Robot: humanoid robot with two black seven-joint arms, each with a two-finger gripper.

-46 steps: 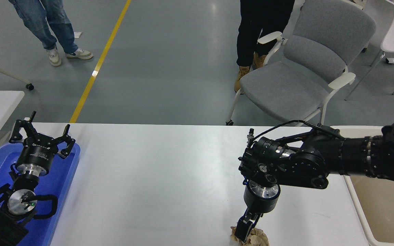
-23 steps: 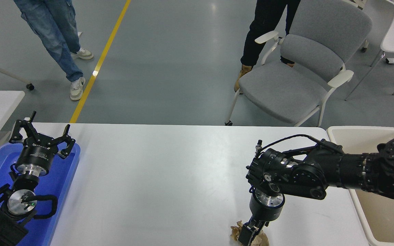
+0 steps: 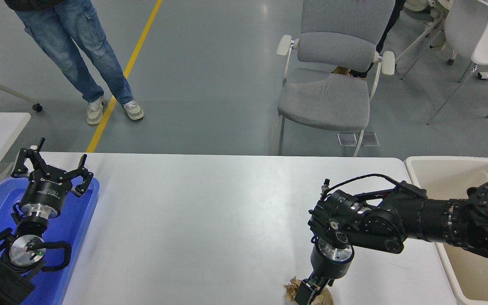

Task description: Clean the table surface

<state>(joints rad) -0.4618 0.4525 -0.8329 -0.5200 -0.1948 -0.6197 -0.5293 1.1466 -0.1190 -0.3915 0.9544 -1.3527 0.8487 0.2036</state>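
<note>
As the right gripper (image 3: 307, 294) was lowered, its jaws were closed on the paper ball (image 3: 321, 298), lower right of the desk (image 3: 201, 220); lifting is likely next.

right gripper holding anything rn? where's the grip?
The right gripper is down on the crumpled brown paper at the near edge of the table surface, at the wad's middle part. Whether it is clamped cannot be told. The left gripper holds nothing.
</note>
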